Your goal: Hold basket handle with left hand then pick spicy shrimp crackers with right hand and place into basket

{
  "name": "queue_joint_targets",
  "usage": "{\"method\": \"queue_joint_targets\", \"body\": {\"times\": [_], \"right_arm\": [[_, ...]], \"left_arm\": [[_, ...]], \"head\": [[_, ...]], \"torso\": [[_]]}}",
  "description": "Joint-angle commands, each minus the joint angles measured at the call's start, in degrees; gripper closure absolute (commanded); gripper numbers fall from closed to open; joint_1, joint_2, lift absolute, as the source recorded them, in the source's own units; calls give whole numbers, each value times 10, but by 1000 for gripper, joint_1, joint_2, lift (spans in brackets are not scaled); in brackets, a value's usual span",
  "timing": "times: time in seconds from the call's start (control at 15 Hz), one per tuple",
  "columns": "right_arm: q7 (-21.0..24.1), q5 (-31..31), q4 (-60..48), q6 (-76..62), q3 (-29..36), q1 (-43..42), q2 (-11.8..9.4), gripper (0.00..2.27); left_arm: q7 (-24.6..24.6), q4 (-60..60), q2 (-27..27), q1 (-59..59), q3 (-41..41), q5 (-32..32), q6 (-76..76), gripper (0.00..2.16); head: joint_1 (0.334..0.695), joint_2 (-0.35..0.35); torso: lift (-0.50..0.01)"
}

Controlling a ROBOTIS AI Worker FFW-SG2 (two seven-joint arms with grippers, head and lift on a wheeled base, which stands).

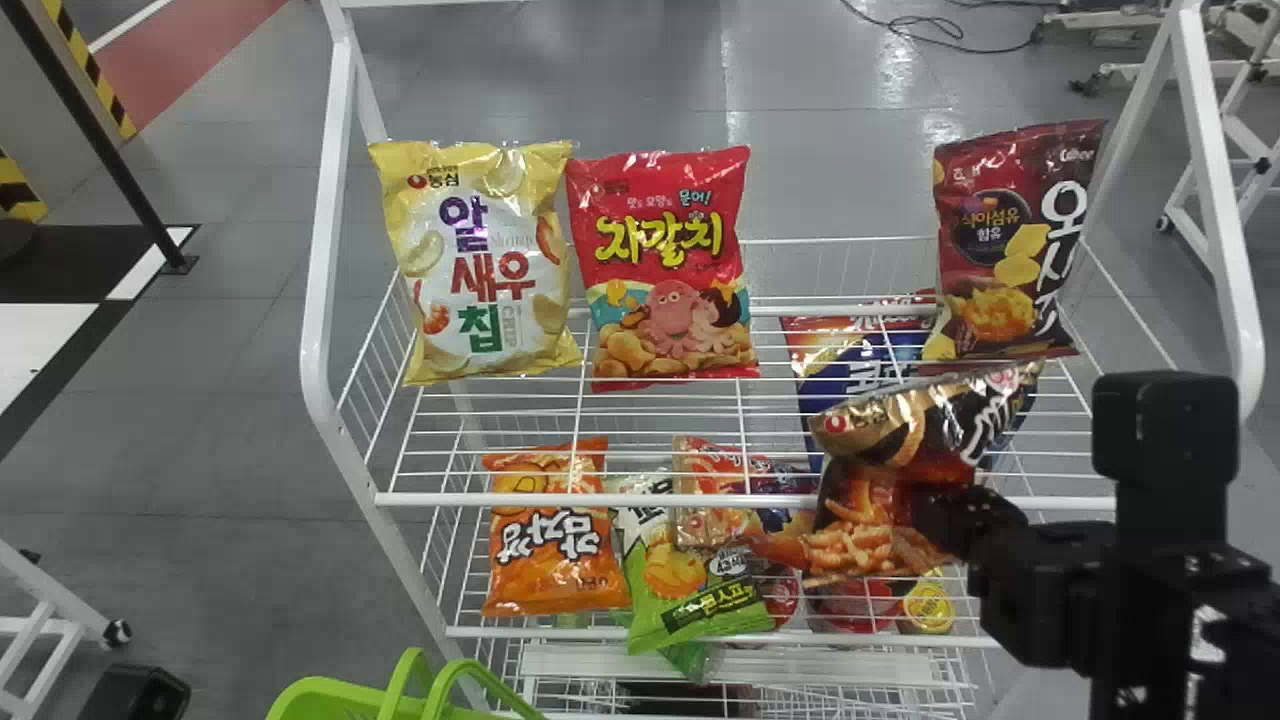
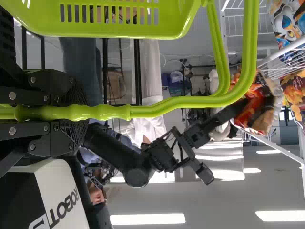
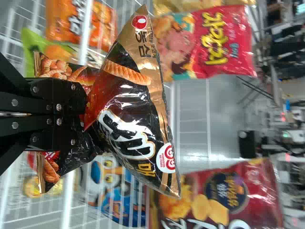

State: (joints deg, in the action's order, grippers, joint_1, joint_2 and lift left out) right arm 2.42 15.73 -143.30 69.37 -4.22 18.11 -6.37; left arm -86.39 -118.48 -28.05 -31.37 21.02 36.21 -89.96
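My right gripper (image 1: 965,515) is at the right of the rack, pinching the black and orange spicy shrimp crackers bag (image 1: 880,540) around its middle. In the right wrist view the gripper (image 3: 82,114) is shut on the creased bag (image 3: 136,114), whose gold-edged top flares out past the fingertips. The green basket (image 1: 325,700) peeks in at the bottom left of the head view, its handles (image 1: 400,680) raised. My left gripper (image 2: 76,112) is shut around the green handle (image 2: 190,102), with the basket (image 2: 167,28) beside it in the left wrist view.
The white wire rack (image 1: 700,500) holds a yellow chip bag (image 1: 480,260), a red bag (image 1: 665,265) and a dark red bag (image 1: 1010,240) upright on its upper shelf. An orange bag (image 1: 550,550) and a green bag (image 1: 690,590) lie lower. The basket is left of the rack's front.
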Motion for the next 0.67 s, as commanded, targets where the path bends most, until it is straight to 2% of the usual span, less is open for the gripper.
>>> {"method": "queue_joint_targets", "body": {"times": [0.0,0.07,0.47,0.53,0.6], "right_arm": [[-22,26,-19,48,-3,18,0,2216],[-28,39,-19,53,-7,22,-1,2216],[-58,94,-22,129,-61,28,0,2216],[-57,105,-23,144,-70,25,1,2216],[-56,116,-27,158,-77,25,3,2216]], "left_arm": [[0,1,1,3,-5,-2,-1,2145],[0,3,3,3,-5,-3,-1,2142],[3,6,5,10,-11,-6,-1,2142],[3,7,5,12,-13,-8,-1,2142],[3,8,6,14,-14,-9,-1,2142]], "head": [[695,107],[695,119],[695,295],[695,350],[695,350]], "torso": [[-37],[-37],[-37],[-37],[-37]]}}
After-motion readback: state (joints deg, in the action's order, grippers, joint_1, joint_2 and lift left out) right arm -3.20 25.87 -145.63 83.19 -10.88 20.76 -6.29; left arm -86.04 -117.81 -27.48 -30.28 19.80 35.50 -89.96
